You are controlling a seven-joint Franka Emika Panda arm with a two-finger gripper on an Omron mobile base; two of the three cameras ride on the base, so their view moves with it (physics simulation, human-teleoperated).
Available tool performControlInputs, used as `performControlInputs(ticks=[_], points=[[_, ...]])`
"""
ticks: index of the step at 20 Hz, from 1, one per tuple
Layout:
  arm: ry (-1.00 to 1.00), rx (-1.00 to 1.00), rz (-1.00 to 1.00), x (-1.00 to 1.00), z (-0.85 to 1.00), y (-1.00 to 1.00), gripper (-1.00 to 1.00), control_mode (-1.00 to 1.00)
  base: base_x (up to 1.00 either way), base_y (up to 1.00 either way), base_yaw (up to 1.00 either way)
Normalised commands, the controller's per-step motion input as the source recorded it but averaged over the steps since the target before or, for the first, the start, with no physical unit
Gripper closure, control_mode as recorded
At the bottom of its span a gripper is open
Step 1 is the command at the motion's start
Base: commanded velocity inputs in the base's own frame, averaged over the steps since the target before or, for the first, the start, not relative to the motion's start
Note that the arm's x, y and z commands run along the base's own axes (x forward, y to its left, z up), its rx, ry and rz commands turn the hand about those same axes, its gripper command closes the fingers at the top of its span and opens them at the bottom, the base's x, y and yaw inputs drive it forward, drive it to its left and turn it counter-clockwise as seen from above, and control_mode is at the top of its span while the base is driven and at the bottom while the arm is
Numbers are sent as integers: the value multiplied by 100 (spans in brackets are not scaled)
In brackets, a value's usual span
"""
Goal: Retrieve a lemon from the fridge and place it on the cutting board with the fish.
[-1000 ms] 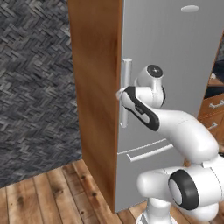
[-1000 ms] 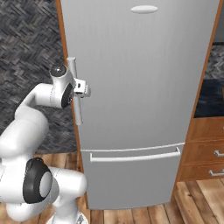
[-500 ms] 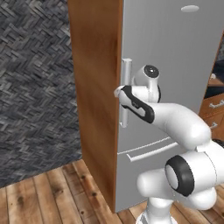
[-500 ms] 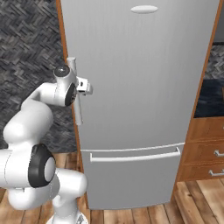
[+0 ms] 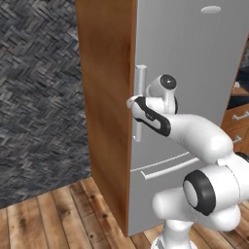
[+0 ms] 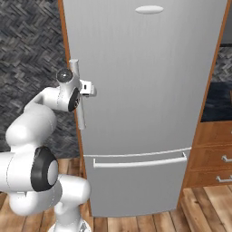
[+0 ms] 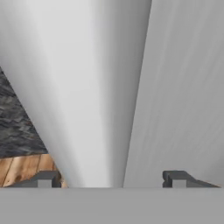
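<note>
The fridge point(image 6: 149, 104) stands shut, its door face flush and its lower drawer bar point(image 6: 140, 161) untouched. The lemon and the cutting board cannot be located from here; the lemon is presumably behind the closed door.

The hand point(image 7: 113, 178) is at the fridge's vertical cylindrical handle point(image 5: 140, 102), about mid-height on it. In the hand view the handle runs up between the two fingertips point(image 7: 177, 178), one tip to each side, with daylight visible between each tip and the cylinder. The fingers stand apart around the handle, not yet clamped on it — no firm contact is visible.

Step in hand, as judged: securing the handle so that the door can be pulled open.

Recommendations:
- Bring the fingers in until both bear squarely on the cylinder; the handle sits nearer one tip than the other, so centre it first or the hand may be nudged sideways.
- Hold at mid-handle, where the hand is now.
- Pull along the door's arc rather than straight back — a round handle will let the fingers slip off if the wrist does not turn with the door.
- Keep the arm's elbow clear of the wood-brown side panel point(image 5: 104, 97) as the door swings.
</note>
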Motion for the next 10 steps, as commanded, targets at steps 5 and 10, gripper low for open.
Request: performControlInputs(ticks=[5, 10], points=[[-4, 0, 0, 21, -5, 7, 100, -100, 0, 0, 0], [-1, 0, 0, 17, 0, 3, 100, -100, 0, 0, 0]])
